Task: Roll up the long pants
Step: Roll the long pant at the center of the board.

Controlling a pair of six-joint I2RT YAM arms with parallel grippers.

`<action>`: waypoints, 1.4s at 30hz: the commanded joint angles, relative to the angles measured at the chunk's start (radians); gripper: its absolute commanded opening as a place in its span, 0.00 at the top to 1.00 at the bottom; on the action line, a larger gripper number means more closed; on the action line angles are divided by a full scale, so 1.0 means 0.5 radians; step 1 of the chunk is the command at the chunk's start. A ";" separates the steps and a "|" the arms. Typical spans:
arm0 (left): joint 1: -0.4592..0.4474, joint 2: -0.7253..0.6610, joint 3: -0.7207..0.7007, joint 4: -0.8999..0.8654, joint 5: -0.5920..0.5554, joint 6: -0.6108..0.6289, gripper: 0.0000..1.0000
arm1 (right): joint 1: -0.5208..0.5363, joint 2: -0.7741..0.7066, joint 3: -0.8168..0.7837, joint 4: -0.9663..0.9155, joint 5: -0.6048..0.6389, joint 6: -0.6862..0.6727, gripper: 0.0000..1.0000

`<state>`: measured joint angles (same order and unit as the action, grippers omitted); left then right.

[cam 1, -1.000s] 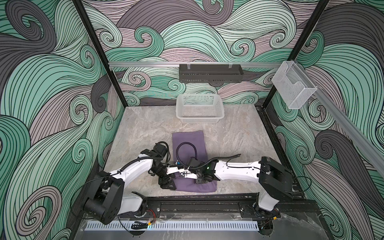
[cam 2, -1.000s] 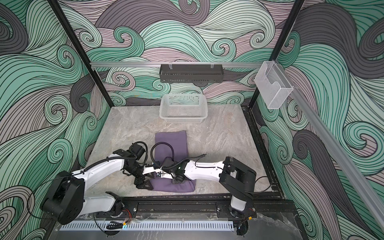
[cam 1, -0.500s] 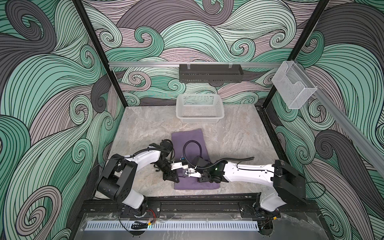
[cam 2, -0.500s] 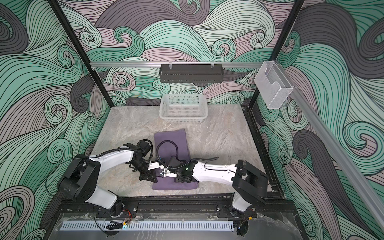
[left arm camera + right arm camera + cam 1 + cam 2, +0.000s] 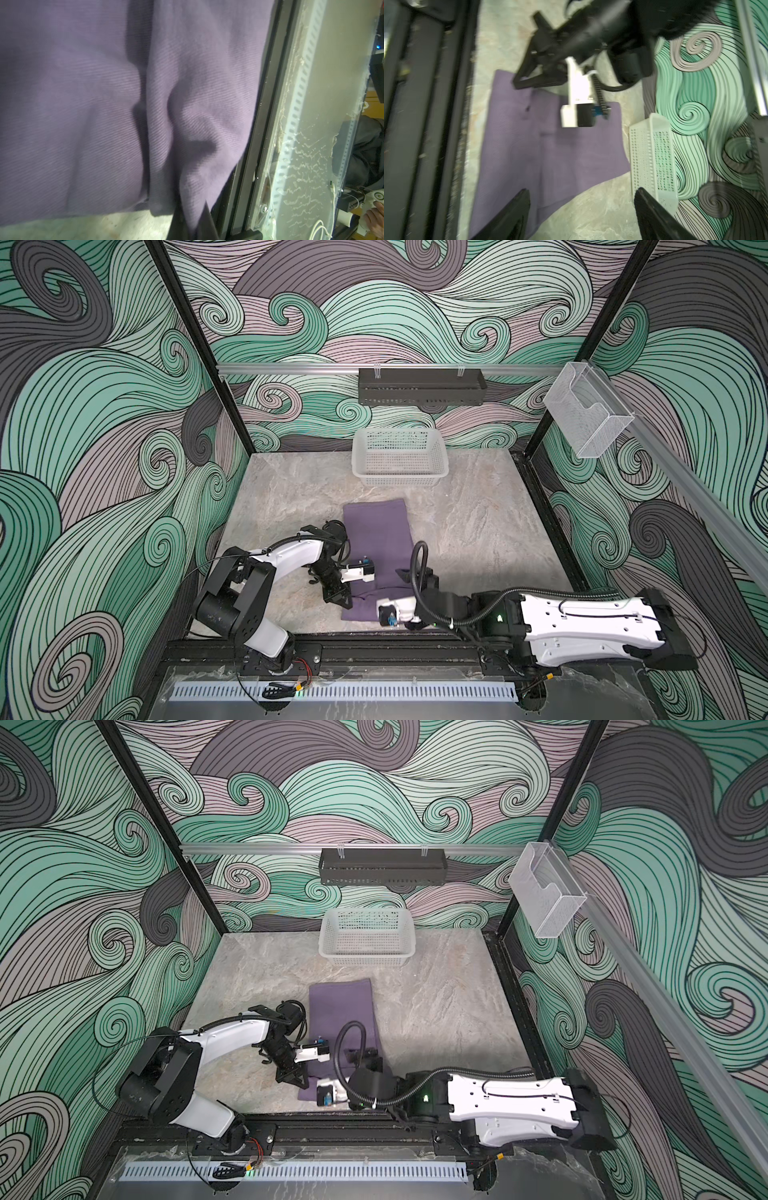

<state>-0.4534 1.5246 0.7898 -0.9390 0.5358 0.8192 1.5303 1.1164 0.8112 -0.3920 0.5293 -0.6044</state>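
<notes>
The long pants (image 5: pixel 378 531) (image 5: pixel 343 1006) are dusty-purple fabric folded into a narrow strip that runs from mid-table to the near edge. At the strip's near left corner my left gripper (image 5: pixel 347 605) (image 5: pixel 300 1082) is shut on a pinched fold of the pants (image 5: pixel 83 104), and cloth bunches between the two fingers (image 5: pixel 192 227). Over the near right part of the strip my right gripper (image 5: pixel 402 596) (image 5: pixel 581 209) stands open. One of its fingers (image 5: pixel 512 216) is over the pants (image 5: pixel 550 155), the other over bare table, with nothing between them.
A white mesh basket (image 5: pixel 399 479) (image 5: pixel 365 959) (image 5: pixel 652 155) stands at the back of the table, just beyond the strip's far end. A black shelf (image 5: pixel 419 387) hangs on the back wall, a clear holder (image 5: pixel 586 414) on the right rail. A black frame rail (image 5: pixel 374 651) borders the near edge.
My left gripper has shut on the near left edge of the pants. My right gripper has opened wider and risen well above the table, its arm lying lower along the front rail.
</notes>
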 commanded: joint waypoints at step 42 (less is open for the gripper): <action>0.092 -0.124 0.019 0.123 -0.435 -0.170 0.01 | -0.163 0.869 0.184 -0.319 -0.858 0.339 1.00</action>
<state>-0.4324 1.5032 0.7891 -0.8791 0.3817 0.7250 1.4506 1.5967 0.8547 -0.4400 0.2913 -0.4301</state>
